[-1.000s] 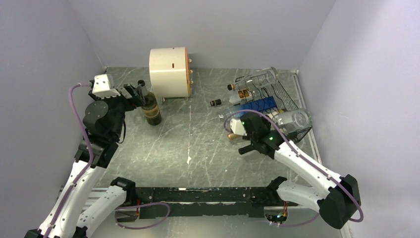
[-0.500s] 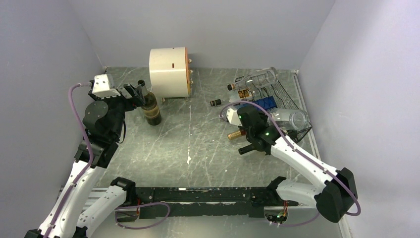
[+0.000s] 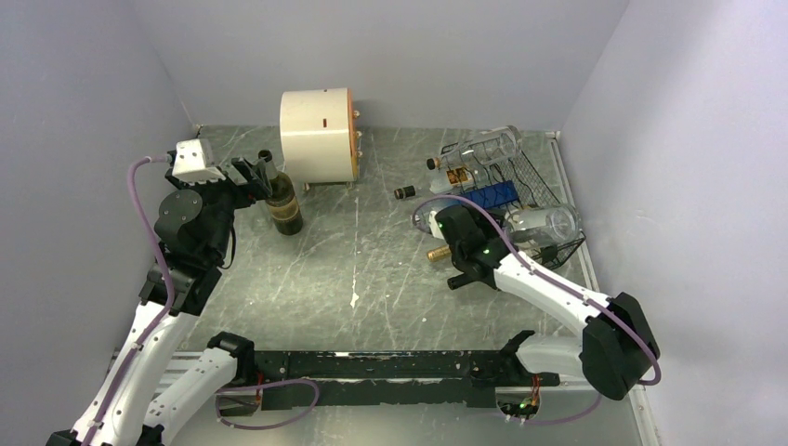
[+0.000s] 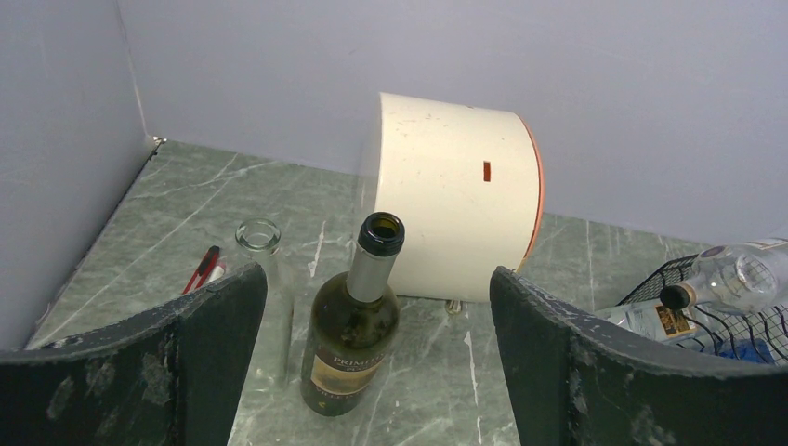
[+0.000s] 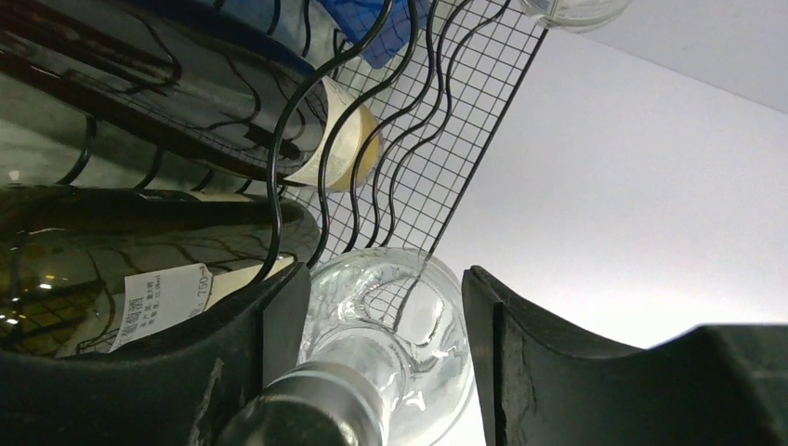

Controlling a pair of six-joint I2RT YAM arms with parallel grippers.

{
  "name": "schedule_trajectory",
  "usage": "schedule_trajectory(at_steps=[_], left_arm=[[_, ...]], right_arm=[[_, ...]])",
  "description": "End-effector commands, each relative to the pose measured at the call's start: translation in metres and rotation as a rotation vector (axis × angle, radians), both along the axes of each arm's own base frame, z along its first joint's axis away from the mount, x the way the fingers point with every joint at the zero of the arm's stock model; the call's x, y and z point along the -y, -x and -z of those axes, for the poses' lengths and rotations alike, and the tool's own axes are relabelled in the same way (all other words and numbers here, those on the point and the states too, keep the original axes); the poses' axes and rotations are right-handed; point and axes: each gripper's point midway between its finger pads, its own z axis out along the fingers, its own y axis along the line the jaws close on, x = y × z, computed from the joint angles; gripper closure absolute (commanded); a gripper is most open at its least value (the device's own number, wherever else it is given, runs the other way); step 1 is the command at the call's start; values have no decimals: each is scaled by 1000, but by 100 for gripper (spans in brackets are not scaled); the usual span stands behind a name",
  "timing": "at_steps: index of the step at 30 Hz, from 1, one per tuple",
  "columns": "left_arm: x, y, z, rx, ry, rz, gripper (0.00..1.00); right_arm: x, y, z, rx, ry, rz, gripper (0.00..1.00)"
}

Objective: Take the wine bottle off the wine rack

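Neck of clear bottle lies between my right jaws, half-parted, grip unclear; body runs right into wine rack.

On the upright dark bottle near the table's far left corner, you can read "PRIMIT" on its label; the rest curves out of view. On the lying dark bottle in the wine rack, the white label shows "750"; its other characters are too small to read.
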Motion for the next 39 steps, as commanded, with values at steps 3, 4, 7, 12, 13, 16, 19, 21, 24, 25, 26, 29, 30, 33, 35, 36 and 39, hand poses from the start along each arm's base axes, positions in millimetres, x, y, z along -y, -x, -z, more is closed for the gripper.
schedule_trajectory(at_steps=[3,4,7,12,13,16,19,21,24,25,26,29,30,33,35,36,39], left_arm=[[2,4,-15,48,10,11,7],[2,4,-15,48,10,13,7],[2,4,-14,46,9,13,7],[3,3,-14,46,9,15,7],[3,3,-14,45,9,16,7],[3,3,-14,44,9,16,7],[4,2,-13,42,8,18,7],[4,2,-13,41,7,20,7],[5,1,-12,39,6,22,7],[5,1,-12,40,6,22,7],[5,1,-13,40,7,22,7],[5,1,-12,39,6,24,7],[5,1,-12,39,6,24,7],[5,1,-12,37,5,23,7],[5,1,-12,38,6,23,7],[5,1,-12,37,5,24,7],[5,0,-11,35,5,25,7]], right_arm=[[11,-1,-14,85,55,30,33],[11,-2,-15,89,59,29,32],[15,-2,-14,99,83,38,32],[16,-5,-17,122,72,34,37],[15,-6,-18,124,66,32,39],[14,-6,-16,113,51,28,45],[12,-6,-16,101,30,27,59],[11,-6,-19,98,10,23,68],[7,-6,-24,96,-34,28,80],[5,-7,-26,94,-55,29,81],[3,-7,-28,101,-87,32,82],[-3,-10,-35,116,-152,38,99],[-4,-10,-36,109,-162,36,100],[-4,-9,-33,109,-169,43,93],[-6,-9,-31,106,-203,48,77],[-8,-8,-30,102,-227,54,76],[-12,-10,-29,122,-289,80,72]])
